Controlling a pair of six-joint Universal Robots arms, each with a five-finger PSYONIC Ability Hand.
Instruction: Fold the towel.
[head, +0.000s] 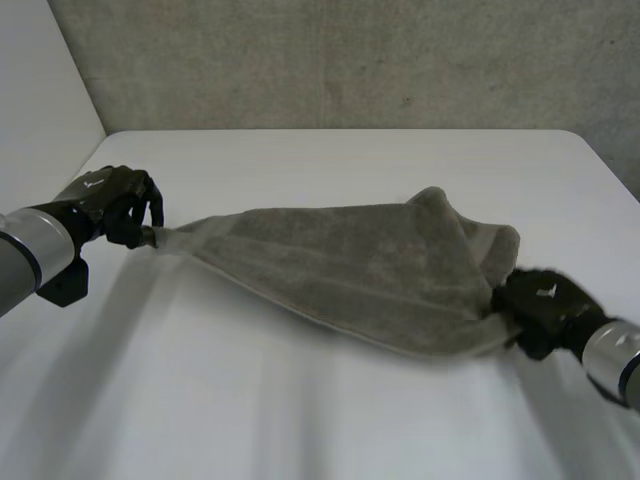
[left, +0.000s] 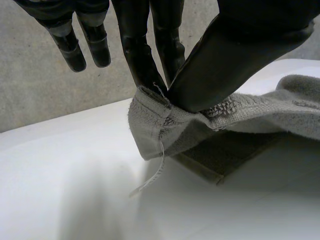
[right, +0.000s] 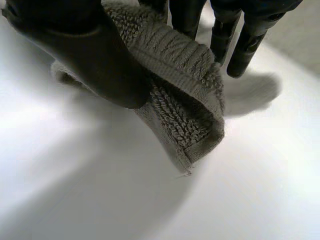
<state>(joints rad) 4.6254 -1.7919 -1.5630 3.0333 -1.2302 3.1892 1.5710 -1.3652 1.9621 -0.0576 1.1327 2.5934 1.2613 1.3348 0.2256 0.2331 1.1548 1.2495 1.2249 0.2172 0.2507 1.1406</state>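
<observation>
White worktop (head: 330, 400), grey wall behind. In the head view your towel (head: 360, 260) is stretched between left hand (head: 115, 200) and right hand (head: 545, 305), its middle drooping. Left wrist view: thumb and fingers (left: 142, 55) pinch a hemmed corner. Right wrist view: thumb clamps another corner against the fingers (right: 182, 17). It looks like soft, light terry, so grip it at the hems.
</observation>
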